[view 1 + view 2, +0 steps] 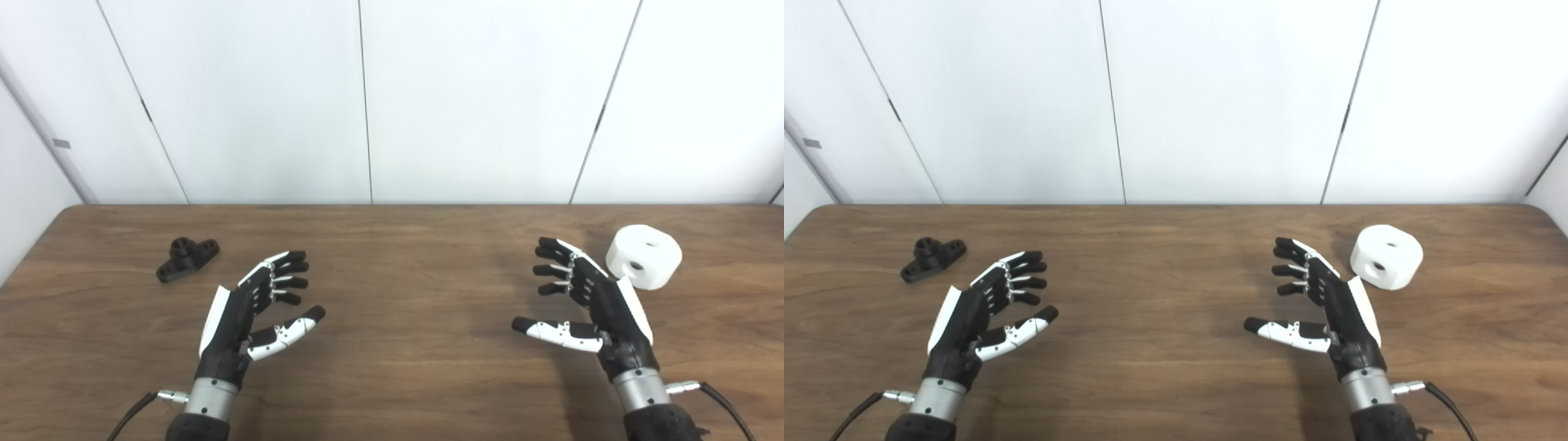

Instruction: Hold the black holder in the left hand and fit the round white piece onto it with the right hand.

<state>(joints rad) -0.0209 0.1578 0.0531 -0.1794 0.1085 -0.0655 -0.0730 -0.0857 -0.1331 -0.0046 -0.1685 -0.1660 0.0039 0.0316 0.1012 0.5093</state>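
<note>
Hands empty, fingers spread: my left hand (245, 318) sits near the black holder (187, 260), which lies on the bench (404, 257) up-left, long axis diagonal; round white piece (644, 256) waits just beyond my right hand (597, 300).

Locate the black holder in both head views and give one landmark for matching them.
Left eye view: black holder lies at left on the table, beyond the open left hand.
Right eye view: same holder, nearer the left edge.
Shared landmark: the round white piece at far right.
</note>
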